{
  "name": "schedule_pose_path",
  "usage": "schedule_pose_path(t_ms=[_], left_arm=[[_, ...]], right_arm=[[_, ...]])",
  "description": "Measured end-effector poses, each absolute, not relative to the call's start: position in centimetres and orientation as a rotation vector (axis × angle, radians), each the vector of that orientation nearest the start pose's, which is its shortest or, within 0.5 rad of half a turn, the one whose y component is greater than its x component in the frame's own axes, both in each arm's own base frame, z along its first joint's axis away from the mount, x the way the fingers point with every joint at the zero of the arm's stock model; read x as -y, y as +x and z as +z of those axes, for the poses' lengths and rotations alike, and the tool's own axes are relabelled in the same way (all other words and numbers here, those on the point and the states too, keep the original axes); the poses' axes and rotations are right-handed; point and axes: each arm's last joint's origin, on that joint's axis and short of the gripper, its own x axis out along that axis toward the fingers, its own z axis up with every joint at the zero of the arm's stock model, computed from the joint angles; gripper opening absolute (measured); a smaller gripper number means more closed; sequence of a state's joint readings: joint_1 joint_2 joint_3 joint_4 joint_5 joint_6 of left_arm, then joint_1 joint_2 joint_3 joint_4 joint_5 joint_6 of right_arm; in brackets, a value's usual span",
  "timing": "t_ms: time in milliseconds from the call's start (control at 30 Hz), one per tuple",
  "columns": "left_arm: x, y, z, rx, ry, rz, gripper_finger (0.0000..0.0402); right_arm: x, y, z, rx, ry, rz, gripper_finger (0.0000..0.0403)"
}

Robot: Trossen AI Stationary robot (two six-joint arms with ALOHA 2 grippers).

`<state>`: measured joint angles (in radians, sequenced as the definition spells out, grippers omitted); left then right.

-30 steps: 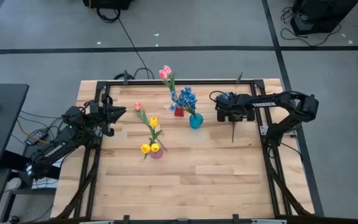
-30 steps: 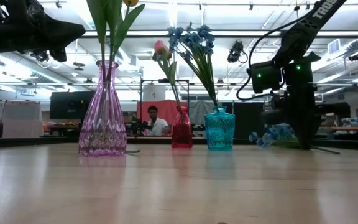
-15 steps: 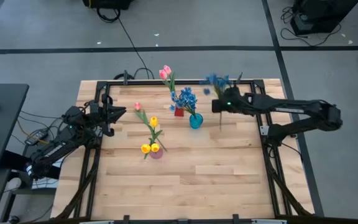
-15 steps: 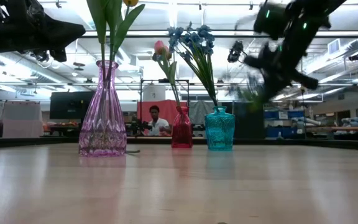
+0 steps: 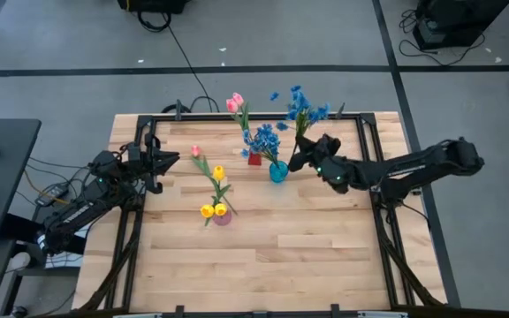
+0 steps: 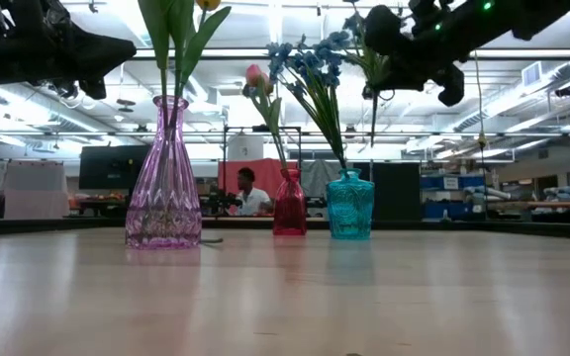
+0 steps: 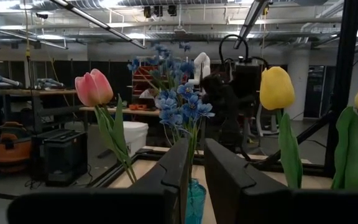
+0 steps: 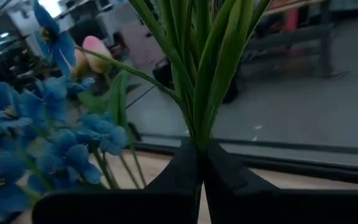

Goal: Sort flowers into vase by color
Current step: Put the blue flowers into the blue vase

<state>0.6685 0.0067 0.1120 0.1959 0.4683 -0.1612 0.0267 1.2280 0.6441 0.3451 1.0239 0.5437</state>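
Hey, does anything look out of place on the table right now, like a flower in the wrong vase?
Yes: a pink tulip lies on the table beside the purple vase; the other pink tulips are in the red vase.

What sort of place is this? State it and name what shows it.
Probably a robotics lab or workshop: a framed wooden table with mounted arms, cables on a taped concrete floor, and ceiling strip lights over cluttered workbenches.

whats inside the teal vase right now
Blue clustered blooms on green stems stand in the teal vase. The stem ends are hidden by the tinted glass. The right gripper holds another blue flower above and beside the vase, not yet in it.
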Motion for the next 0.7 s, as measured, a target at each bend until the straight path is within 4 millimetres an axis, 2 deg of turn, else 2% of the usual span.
schedule_pose_path(t_ms=[133, 333, 700], left_arm=[[-4.1, 7.3, 21.8, 0.269, 0.003, 0.178, 0.0054], [-4.1, 7.3, 21.8, 0.269, 0.002, 0.180, 0.0054], [-4.1, 7.3, 21.8, 0.266, 0.003, 0.181, 0.0054]], right_arm=[[1.2, 26.3, 23.4, 0.081, 0.342, -1.058, 0.0019], [0.1, 28.1, 22.4, 0.133, 0.279, -1.057, 0.0019], [-1.0, 29.2, 21.1, 0.121, 0.167, -1.107, 0.0018]])
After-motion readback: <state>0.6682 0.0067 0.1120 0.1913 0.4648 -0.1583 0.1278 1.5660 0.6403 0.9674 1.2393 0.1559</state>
